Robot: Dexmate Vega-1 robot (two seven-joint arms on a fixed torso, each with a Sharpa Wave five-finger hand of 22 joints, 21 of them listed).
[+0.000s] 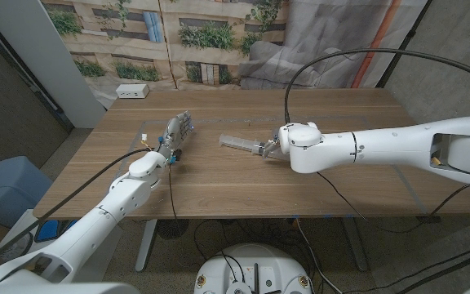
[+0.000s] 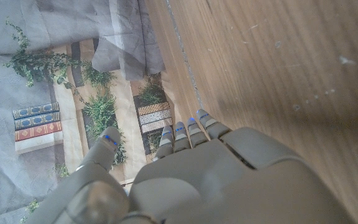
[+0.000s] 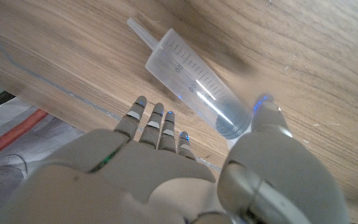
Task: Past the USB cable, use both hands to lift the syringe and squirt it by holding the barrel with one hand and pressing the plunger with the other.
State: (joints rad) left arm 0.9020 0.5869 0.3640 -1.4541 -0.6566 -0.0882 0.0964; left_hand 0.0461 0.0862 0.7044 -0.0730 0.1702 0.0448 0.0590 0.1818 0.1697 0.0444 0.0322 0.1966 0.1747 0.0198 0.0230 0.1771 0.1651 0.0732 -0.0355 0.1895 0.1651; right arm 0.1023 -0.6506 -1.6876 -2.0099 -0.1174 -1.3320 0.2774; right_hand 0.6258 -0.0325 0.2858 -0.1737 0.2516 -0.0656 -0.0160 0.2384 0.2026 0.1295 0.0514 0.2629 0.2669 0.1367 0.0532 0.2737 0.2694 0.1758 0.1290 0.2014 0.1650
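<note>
The syringe (image 1: 239, 144) lies flat on the wooden table (image 1: 219, 184), out in the middle and a little toward the far edge, its nozzle tip pointing to the robot's right. Up close in the right wrist view the clear barrel (image 3: 194, 84) shows its printed scale, resting on the wood grain.

Right over its barrel sits the right hand (image 1: 272, 149), reaching in from the right edge of the table. From the wrist view the fingers (image 3: 153, 121) are extended on one side of the barrel and the thumb (image 3: 267, 115) on the other, spread apart with the syringe in the gap. Thumb tip is just beside the barrel's end; whether it touches, I cannot tell. Nothing gripped.

Over toward the left edge, the left hand (image 1: 176, 133) stands above the tabletop, fingers (image 2: 188, 132) straight and close together, thumb apart, holding nothing.

A thin cable (image 1: 148, 137) lies just beside it. At the far left corner sits a small white box (image 1: 132, 91).
</note>
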